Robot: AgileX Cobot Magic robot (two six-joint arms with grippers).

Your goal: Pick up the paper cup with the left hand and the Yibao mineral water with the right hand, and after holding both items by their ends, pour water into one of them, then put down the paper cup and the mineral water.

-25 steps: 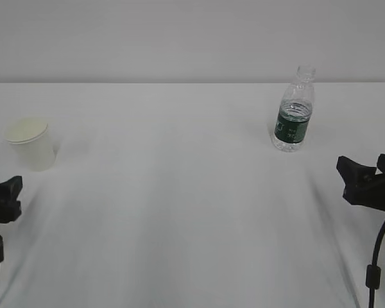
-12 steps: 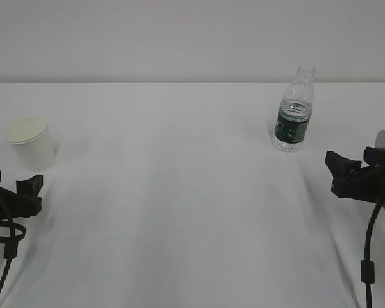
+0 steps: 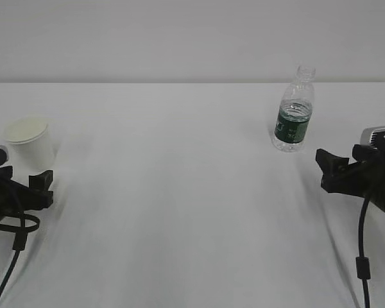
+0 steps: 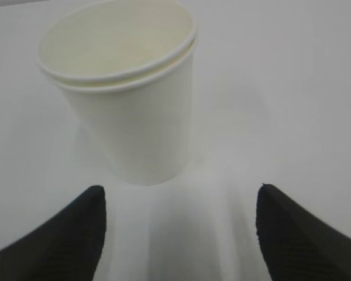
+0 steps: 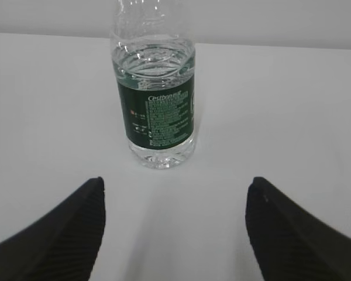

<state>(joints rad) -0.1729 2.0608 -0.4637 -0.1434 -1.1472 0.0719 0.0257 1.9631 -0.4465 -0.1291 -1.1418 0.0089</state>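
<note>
White tabletop [image 3: 179, 192] fills the scene, running back to a pale grey wall [image 3: 179, 38].

Nearest the camera in the exterior view, the left hand [image 3: 42, 189] sits low at the left edge and the right hand [image 3: 330, 170] low at the right edge, each trailing a thin black cable [image 3: 361, 256]. Both are empty. In the left wrist view the left hand's 2 fingers [image 4: 70, 234] are spread wide, with bare table between them; the right wrist view shows the right hand's 2 fingers [image 5: 64, 234] spread just as wide.

Just beyond the left hand, the paper cup [image 3: 31, 142] stands upright on the table, mouth up, its cream inside showing. From the left wrist it lies ahead of the fingertips and slightly left of the gap's centre, not touched by either finger.

Farther back on the right, the Yibao mineral water [image 3: 294, 110] stands upright with no cap and a dark green label band. In the right wrist view it stands ahead of the open fingers, a little left of centre, apart from both. Cup and bottle are well apart.
</note>
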